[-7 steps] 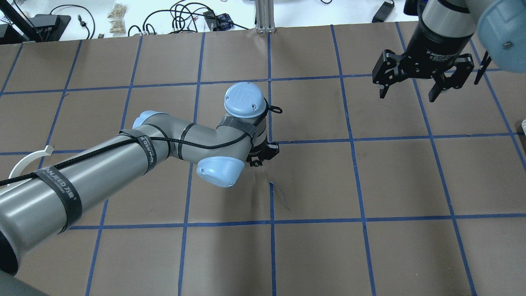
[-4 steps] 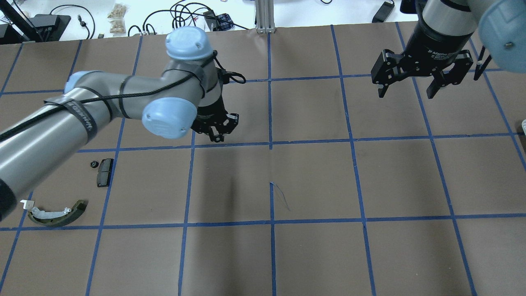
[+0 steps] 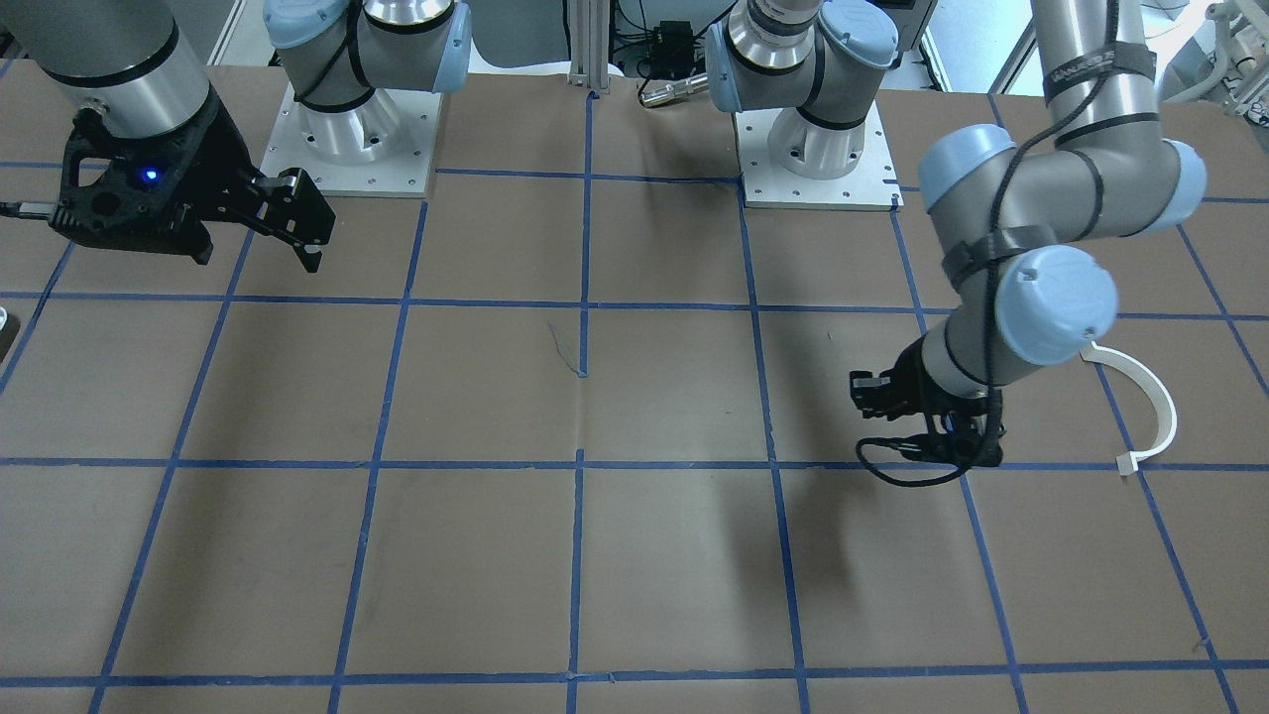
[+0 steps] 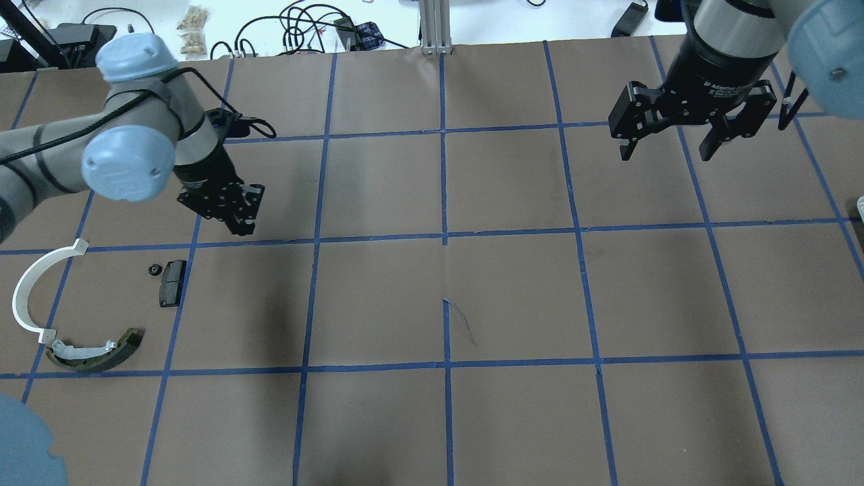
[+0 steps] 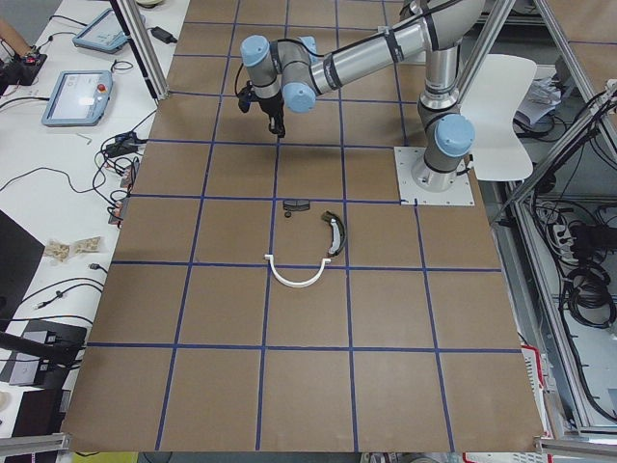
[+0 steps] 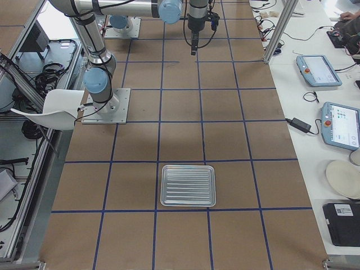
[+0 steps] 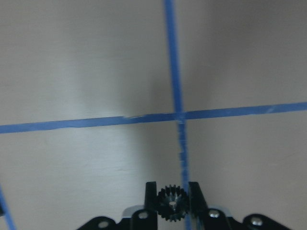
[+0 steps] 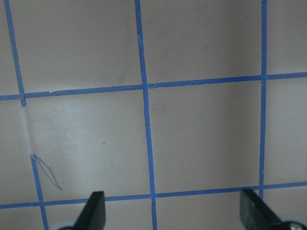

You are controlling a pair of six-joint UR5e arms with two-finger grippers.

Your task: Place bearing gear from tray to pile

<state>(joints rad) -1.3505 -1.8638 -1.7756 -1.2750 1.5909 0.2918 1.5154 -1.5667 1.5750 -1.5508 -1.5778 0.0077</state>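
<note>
The bearing gear, a small black toothed wheel with a pale hub, is pinched between the two fingers of the left gripper. The fingers press on its teeth from either side, and its flat face is turned to the wrist camera. Gear and gripper hang above the table, which is covered in brown paper marked into squares by blue tape. A crossing of two tape lines lies below them.

The pile lies on the table near this gripper, toward the robot's left end. Nearest to the gripper is a small black rectangular pad, lying flat beside a tape line. A small black round part sits just beside the pad's far corner. Further out is a thin white half-ring, its open side facing the pad. A curved olive-and-white brake shoe lies at the pile's near edge. One end of the shoe is close to one end of the half-ring; whether they touch cannot be told.

The tray is a shallow metal rectangle with a ridged floor. It lies flat toward the robot's right end of the table, well apart from the pile and from both arms.

The right gripper hangs over the far right part of the table with its fingers spread wide, gripping nothing. Only paper and tape lines lie below it.
</note>
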